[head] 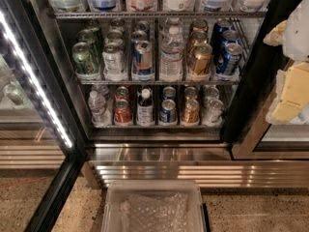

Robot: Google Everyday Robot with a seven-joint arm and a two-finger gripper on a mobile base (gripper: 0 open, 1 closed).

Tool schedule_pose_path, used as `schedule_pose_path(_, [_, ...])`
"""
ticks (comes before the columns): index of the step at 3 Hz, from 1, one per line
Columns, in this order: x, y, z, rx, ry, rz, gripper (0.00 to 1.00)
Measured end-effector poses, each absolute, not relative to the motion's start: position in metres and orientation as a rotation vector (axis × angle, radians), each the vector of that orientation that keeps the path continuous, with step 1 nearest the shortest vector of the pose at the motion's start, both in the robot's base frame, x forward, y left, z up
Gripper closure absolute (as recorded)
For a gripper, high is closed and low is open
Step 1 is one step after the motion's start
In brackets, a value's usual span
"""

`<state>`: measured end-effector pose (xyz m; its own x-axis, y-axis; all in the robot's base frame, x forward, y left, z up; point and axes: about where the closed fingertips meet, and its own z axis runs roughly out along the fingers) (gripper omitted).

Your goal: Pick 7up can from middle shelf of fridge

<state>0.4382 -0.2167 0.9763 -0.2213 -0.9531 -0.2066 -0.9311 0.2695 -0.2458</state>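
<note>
The fridge (251,100) stands open in front of me, black-framed with wire racks. The middle shelf (159,81) holds six rows of drinks. The 7up can (113,58), pale silvery-white with a shiny top, stands at the front of the second row from the left. A dark green can (84,58) is to its left and a blue-and-silver can (143,57) to its right. More pale cans stand behind it. My gripper (291,76), white and pale yellow, hangs at the right edge of the view, outside the fridge, well right of the can and holding nothing.
The glass door (19,95) is swung open at left, with a bright light strip (36,79). A water bottle (171,54), a gold can (200,59) and blue cans (228,57) fill the shelf's right rows. A clear plastic bin (154,207) sits on the floor below.
</note>
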Motion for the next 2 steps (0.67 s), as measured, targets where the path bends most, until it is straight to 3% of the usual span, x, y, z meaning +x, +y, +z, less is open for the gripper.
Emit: schedule_pose_path(2, [0.445,-0.208,0.958,-1.691,2.203,-0.045,0.00])
